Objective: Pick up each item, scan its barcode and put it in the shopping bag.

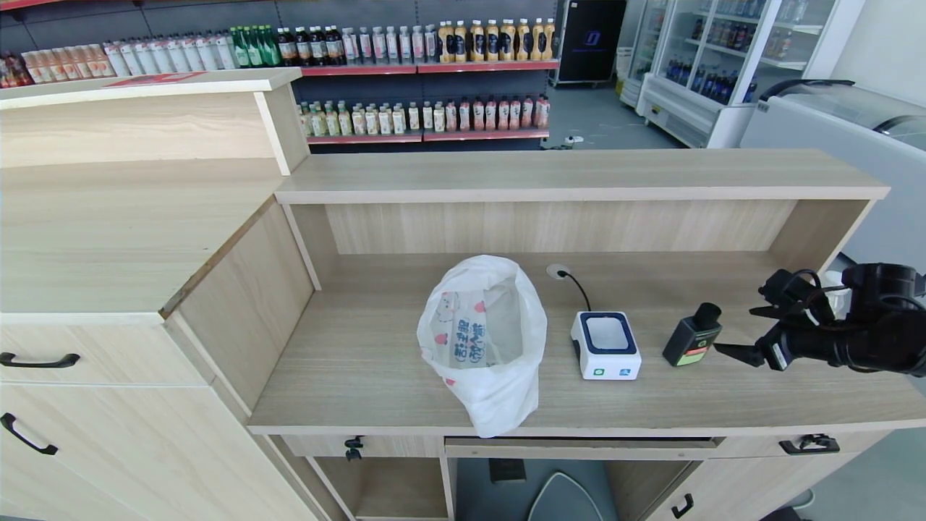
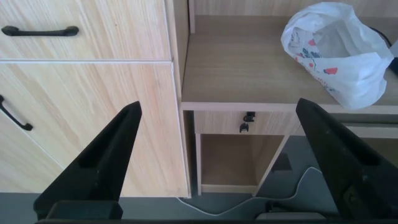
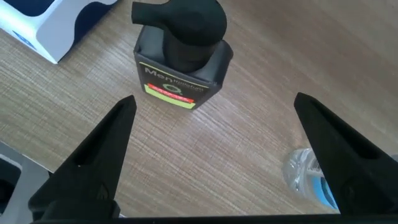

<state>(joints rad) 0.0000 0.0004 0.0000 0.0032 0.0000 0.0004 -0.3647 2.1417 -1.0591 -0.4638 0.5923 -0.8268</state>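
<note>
The right gripper (image 1: 745,334) hangs spread just beside the black bottle (image 1: 692,336), upright on the tabletop (image 1: 347,369) between it and the scanner (image 1: 605,346). Best to straddle the body below the cap (image 3: 183,22), squarely — leaving the label (image 3: 174,93) face free for scanning. The label shows red and green bands; its print I leave unread. The left gripper (image 2: 219,107), also spread, hangs higher by the cabinet (image 2: 93,124). The bag (image 1: 483,340) stands open beside the scanner.

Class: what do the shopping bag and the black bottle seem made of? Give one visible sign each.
The shopping bag: thin white plastic film, likely; it crumples and lets light through. The black bottle: probably hard matte plastic; dull, smooth, squared sides.
</note>
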